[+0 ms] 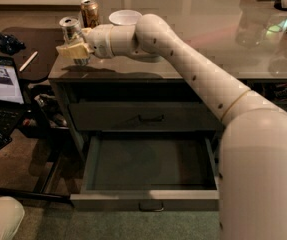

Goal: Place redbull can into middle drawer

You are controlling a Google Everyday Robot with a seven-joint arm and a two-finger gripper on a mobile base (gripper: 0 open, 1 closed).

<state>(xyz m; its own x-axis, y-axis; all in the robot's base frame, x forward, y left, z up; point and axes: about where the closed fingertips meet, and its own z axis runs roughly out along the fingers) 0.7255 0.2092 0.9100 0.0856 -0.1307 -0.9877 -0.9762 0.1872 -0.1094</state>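
Note:
The redbull can (69,29), slim and silver with a pull-tab top, is held just above the left end of the counter. My gripper (75,49) is at the can's lower part, with its cream fingers (68,50) closed around it. The arm reaches in from the right across the counter. The middle drawer (150,200) is pulled out below, and its grey-green inside shows nothing in it. Its dark handle (150,207) is at front centre.
A gold-brown can (89,12) and a white bowl (125,17) stand just behind the gripper. The top drawer (143,116) is shut. A laptop (0,91) and a desk stand to the left. Bottles and jars (255,26) are at the far right of the counter.

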